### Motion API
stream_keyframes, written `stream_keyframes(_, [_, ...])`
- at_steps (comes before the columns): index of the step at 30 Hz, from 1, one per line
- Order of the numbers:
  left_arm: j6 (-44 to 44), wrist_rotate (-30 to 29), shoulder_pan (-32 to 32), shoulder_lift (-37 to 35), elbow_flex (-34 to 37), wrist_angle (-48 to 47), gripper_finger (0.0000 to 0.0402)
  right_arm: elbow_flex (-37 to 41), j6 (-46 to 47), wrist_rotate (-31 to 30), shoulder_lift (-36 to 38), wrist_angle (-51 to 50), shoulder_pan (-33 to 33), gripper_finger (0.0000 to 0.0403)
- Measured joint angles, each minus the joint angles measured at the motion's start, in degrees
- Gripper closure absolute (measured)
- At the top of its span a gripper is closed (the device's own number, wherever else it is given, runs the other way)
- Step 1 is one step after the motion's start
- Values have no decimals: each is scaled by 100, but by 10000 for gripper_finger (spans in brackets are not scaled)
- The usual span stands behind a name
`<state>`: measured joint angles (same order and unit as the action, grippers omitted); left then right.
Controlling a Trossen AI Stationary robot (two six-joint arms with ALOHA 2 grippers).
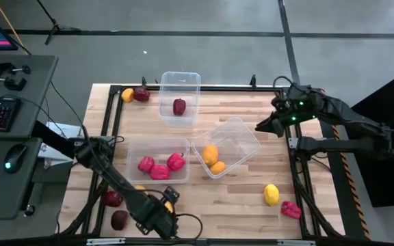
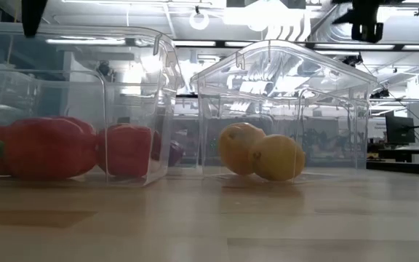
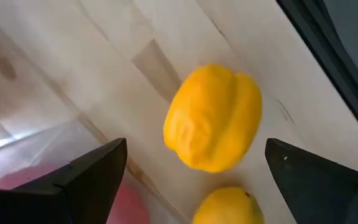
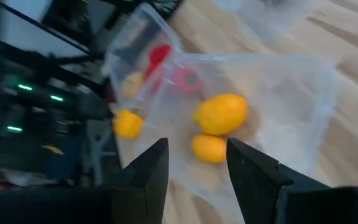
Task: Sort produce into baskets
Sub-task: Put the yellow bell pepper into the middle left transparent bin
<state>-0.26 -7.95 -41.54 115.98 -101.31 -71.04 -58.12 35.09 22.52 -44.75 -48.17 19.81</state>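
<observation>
Produce split between tubs and bare table

Peppers first: three glossy red ones sit in the clear tub at the table's middle-left, lobed and shiny through the see-through wall in the low view. Beside it on the right, a second clear tub, turned at an angle, holds two smooth yellow-orange pieces touching each other. Farther back, a third tub carries one dark maroon round piece.

Loose produce rings the edges. An orange piece and a maroon one lie at the far-left corner, just outside the far tub. Near the right front, a yellow piece and a red pepper rest on bare wood, well apart from the tubs. Two maroon rounds sit at the near-left edge.

Left claw hangs low at the near-left front, fingers spread wide, and its wrist view looks down on a ridged yellow pepper with another yellow piece just beside it, both on pale wood grain.

Right claw hovers by the right edge of the table, beside the angled tub, fingers partly apart and holding nothing. Open planks lie across the near middle.
</observation>
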Motion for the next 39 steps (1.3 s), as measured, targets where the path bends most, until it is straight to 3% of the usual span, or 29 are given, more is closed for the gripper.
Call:
stream_keyframes(6, [549, 32, -29, -19, 592, 624, 30, -27, 855, -165, 55, 436, -408, 253])
stream_keyframes(9, [539, 435, -81, -43, 969, 987, 30, -27, 1170, -488, 50, 622, -616, 253])
stream_keyframes(18, [591, 431, -138, -41, 1851, 2146, 30, -27, 1744, -1678, 46, 758, -1037, 253])
stream_keyframes(22, [541, 573, -118, -41, 1929, 2040, 32, -27, 1900, -1918, 46, 997, -1240, 253])
stream_keyframes(25, [267, 795, -105, -244, 1931, 1975, 53, -27, 1901, -1952, 46, 1233, -1408, 253])
stream_keyframes(29, [-585, 855, -3, -926, 1929, 2004, 114, -29, 1894, -1952, 48, 1336, -1575, 253])
stream_keyframes(31, [-1096, 623, 52, -1400, 1929, 2008, 136, -29, 1866, -1952, 46, 1334, -1659, 253])
stream_keyframes(34, [-1859, 11, 135, -2287, 1797, 1962, 136, -29, 1732, -1954, 46, 1334, -1769, 253])
stream_keyframes(36, [-2346, -861, 140, -2913, 1660, 1982, 136, -29, 1588, -1954, 46, 1334, -1844, 253])
stream_keyframes(39, [-3008, -2749, 139, -3768, 1616, 1951, 136, -29, 1280, -2066, 46, 1348, -1951, 253])
